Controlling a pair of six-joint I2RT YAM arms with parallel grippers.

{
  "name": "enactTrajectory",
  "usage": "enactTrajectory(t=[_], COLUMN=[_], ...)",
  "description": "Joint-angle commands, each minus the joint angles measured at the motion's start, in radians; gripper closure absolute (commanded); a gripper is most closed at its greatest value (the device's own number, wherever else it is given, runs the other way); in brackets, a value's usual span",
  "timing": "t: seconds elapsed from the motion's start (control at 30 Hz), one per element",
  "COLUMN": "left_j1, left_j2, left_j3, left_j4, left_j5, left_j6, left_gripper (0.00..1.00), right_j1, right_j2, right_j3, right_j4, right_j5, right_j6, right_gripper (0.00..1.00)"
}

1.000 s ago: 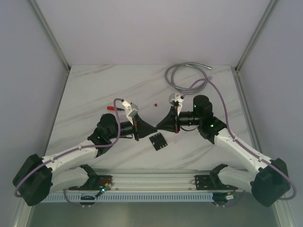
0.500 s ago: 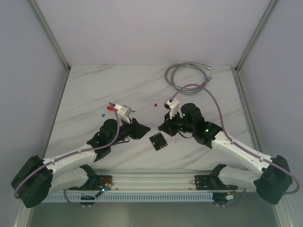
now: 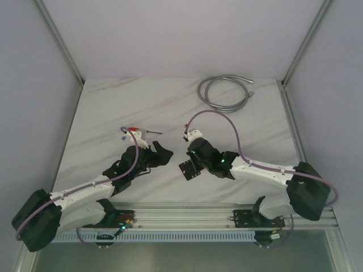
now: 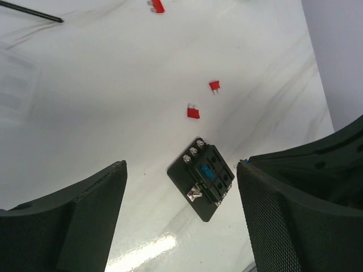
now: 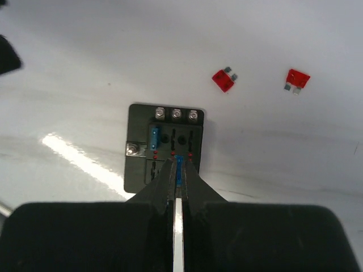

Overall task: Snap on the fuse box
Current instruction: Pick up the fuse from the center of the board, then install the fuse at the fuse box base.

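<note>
The grippers had met tip to tip in the air above the fuse box (image 3: 189,172), then they parted. The left gripper (image 3: 161,154) drew back to the left and sank lower, and its jaws went from closed to wide apart. The right gripper (image 3: 193,163) swung down and toward the near edge. It ended with its closed tips, a blue fuse (image 5: 178,165) pinched between them, still in the air above the box's slotted face. The right arm stretched out lower over the table.
</note>
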Motion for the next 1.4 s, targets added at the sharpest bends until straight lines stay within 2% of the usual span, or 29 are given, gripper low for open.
enactTrajectory(t=[0.0, 0.37, 1.37], left_j1=[0.012, 0.027, 0.040], left_j2=[0.003, 0.070, 0.122], left_j3=[-0.017, -0.008, 0.014], left_j4=[-0.038, -0.047, -0.055], left_j5=[-0.070, -0.050, -0.013], left_j6=[-0.064, -0.120, -0.144], left_gripper=[0.12, 0.00, 0.00], right_j1=[0.030, 0.060, 0.073], right_j2=[0.067, 0.142, 0.243], right_j3=[0.039, 0.047, 0.052], right_j4=[0.020, 0.093, 0.112], right_j5=[0.139, 0.161, 0.211], right_j6=[0.030, 0.028, 0.038], right_gripper=[1.00, 1.00, 1.00])
